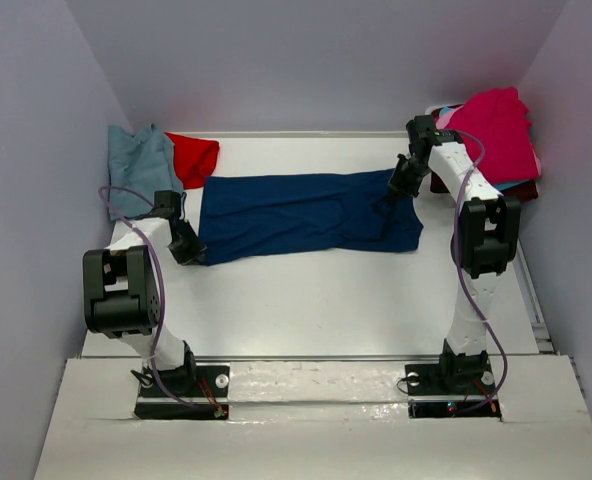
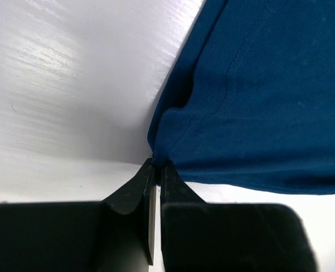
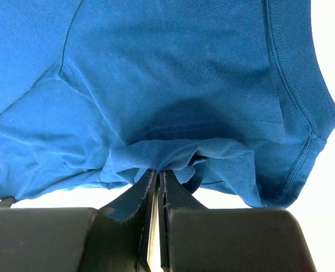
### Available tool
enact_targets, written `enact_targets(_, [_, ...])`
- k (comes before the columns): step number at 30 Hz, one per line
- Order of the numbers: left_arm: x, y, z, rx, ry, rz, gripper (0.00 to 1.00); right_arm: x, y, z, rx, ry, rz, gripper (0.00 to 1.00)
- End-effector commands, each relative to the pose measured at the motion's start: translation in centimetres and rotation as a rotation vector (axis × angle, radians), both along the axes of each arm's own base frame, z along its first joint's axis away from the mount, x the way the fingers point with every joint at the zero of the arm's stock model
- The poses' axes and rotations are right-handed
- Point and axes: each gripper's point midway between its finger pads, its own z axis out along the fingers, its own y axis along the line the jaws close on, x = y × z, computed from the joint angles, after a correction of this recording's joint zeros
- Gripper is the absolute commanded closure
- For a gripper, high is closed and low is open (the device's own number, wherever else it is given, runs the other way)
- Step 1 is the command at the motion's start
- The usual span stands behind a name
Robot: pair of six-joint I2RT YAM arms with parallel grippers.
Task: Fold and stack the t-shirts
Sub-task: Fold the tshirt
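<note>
Risk: left corner could slip on lift, skewing fold. Left end effector (image 2: 156, 170) pinches only the hem corner of navy t-shirt (image 1: 306, 213) spread on worktop (image 1: 326, 300); right end effector (image 3: 158, 174) clamps bunched cloth by the collar.

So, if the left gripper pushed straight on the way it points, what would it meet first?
The navy shirt: the left gripper is shut on its corner, so more of that cloth comes first, probably with the table right under it.
</note>
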Motion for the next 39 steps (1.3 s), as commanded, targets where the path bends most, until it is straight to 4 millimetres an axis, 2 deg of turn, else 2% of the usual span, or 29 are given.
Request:
enact_targets(1, [1.2,0.9,2.7,0.042,-0.064,-0.02,0.94,-0.3,-0.1,1.6,-0.002,-0.036,0.007,0.93])
enact_targets(4, [1.7,1.3,4.0,0.065,-0.094,-0.031,0.94,-0.3,-0.1,1.8,-0.001,-0.039,0.007,0.93])
enact_targets(10, [3.7,0.1,6.5,0.005,-0.185,-0.065,0.94,-0.3,-0.1,2.6,0.0,-0.06,0.01,0.93])
enact_targets(22, [7.8,-0.9,9.3,-0.029,-0.254,-0.085,0.94,0.8,-0.4,4.6,-0.012,-0.125,-0.001,0.93])
enact_targets(31, [10.6,-0.6,9.6,-0.025,-0.254,-0.072,0.94,2.7,-0.6,5.9,-0.033,-0.162,-0.018,0.93])
enact_targets(39, [13.2,-0.4,8.5,-0.027,-0.229,-0.065,0.94,3.9,-0.9,5.3,-0.054,-0.155,-0.033,0.93])
